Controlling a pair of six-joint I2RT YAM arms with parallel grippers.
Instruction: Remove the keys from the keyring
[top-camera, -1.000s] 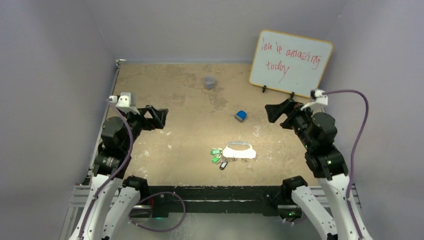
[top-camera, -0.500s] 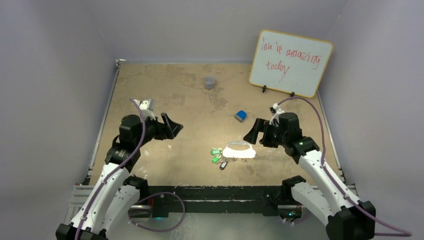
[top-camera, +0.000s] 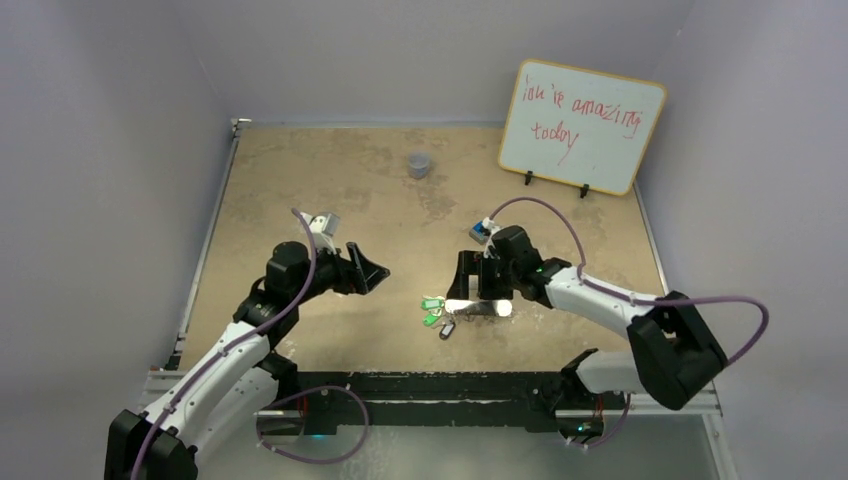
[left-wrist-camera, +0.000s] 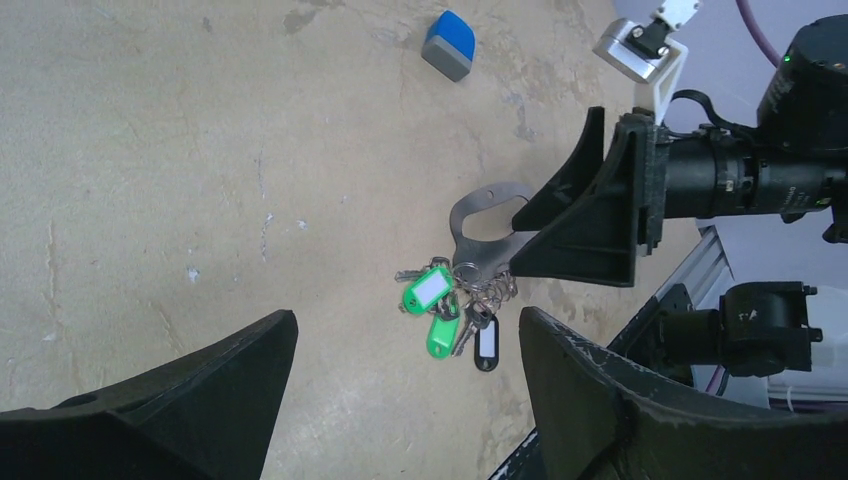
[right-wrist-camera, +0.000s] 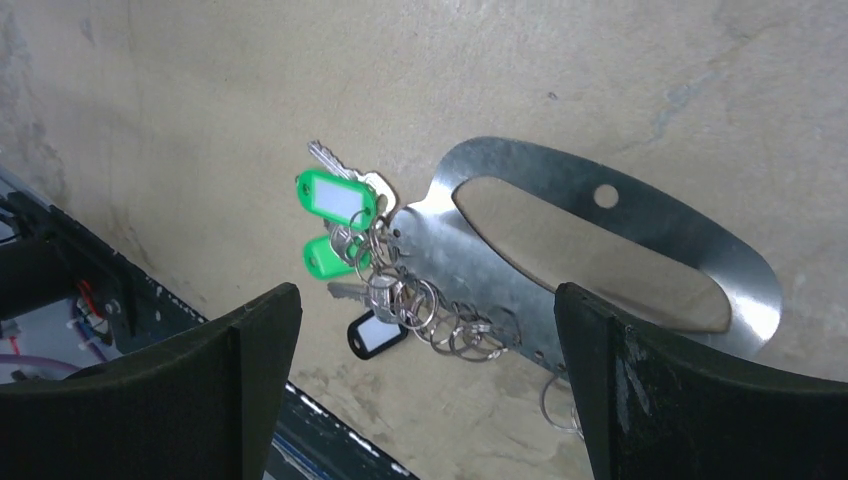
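Silver-grey flat metal D-shaped keyring (right-wrist-camera: 650, 222) lies flat by the desk's near edge, about mid-width. The cluster of small green-headed keys plus one dark-headed key (right-wrist-camera: 338, 200) hangs off its end facing the left edge. Right gripper (top-camera: 478, 287) is wide open and empty, jaws straddling that key end from above; contact unclear. Left gripper (top-camera: 370, 272) is also spread and empty, apart from the keys on their left-edge side. Risks: the keyring sits flush, so pads may skid off. The split rings are bunched, so pulling one key likely drags the lot.

Two green keys (right-wrist-camera: 337, 199), one dark key (right-wrist-camera: 375, 335), one keyring (right-wrist-camera: 660, 220), one block (left-wrist-camera: 448, 44), one cup (top-camera: 419, 164)
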